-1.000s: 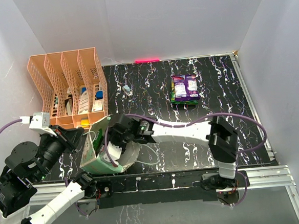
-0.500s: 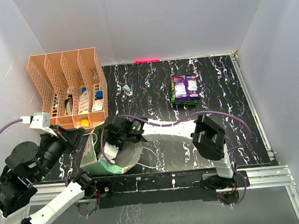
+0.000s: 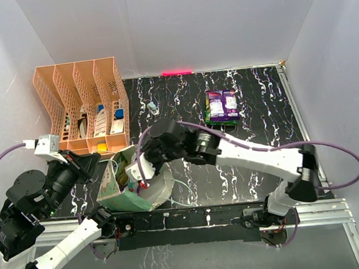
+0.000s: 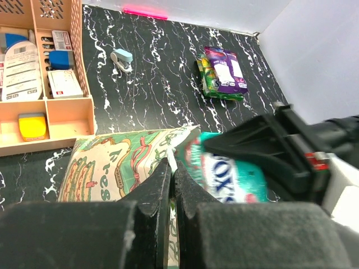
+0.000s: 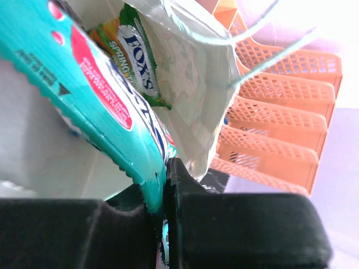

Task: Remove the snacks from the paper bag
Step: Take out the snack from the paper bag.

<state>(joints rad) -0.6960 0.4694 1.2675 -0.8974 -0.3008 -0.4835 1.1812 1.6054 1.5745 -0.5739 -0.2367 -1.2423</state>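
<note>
Mid-pull, I reckon. Near-left on the black marbled surface (image 3: pixel 183 103) sits the cream paper bag with mint-green sides (image 3: pixel 112 182), left gripper (image 4: pixel 171 168) jaws pinched on its cord handle. Right gripper (image 5: pixel 162 168) jaws clamp a shiny teal snack packet (image 5: pixel 84 95) at the mouth; next, lift it clear. The right wrist view shows a green-and-white packet (image 5: pixel 134 50) inside.

Right pincer (image 5: pixel 162 174) clamped on teal packet (image 5: pixel 78 95), green packet (image 5: pixel 132 45) in paper bag (image 5: pixel 196 78), orange rack (image 5: pixel 280 117) behind
</note>
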